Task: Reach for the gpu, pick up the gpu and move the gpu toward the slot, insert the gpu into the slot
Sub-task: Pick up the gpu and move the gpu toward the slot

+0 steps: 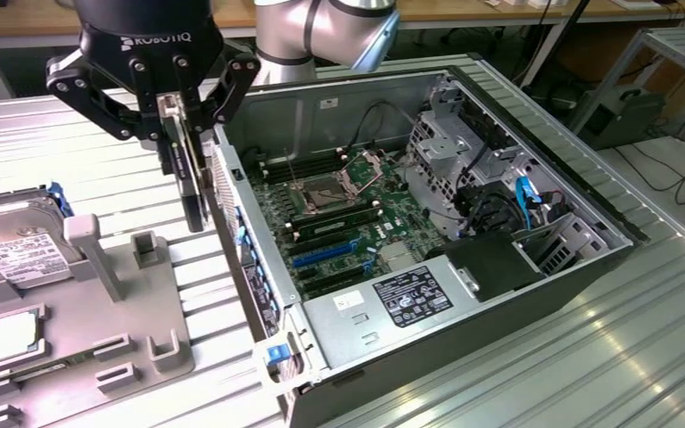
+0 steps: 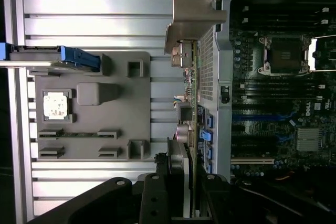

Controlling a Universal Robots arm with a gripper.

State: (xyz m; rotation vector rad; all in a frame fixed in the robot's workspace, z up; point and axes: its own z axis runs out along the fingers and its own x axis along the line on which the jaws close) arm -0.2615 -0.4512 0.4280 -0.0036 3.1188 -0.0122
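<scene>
The jaws are closed on the gpu [image 1: 189, 194], holding it upright just outside the open computer case [image 1: 355, 343], apart from the blue slot [image 1: 325, 253].

The case's perforated rear wall [image 1: 228, 178] stands between the gpu [image 1: 188, 192] and the blue slot [image 1: 325, 252], with open room above the motherboard [image 1: 378, 218].

Was robotics lab or electronics workshop: ribbed aluminium bench [image 1: 628, 357] across lower frame, opened PC tower [image 1: 318, 116] at centre, grey parts fixture [image 1: 140, 303] lower left, industrial arm [image 1: 318, 27] top centre, wooden desk [image 1: 474, 11] along top edge, loose cables [image 1: 676, 174] on floor at right
</scene>
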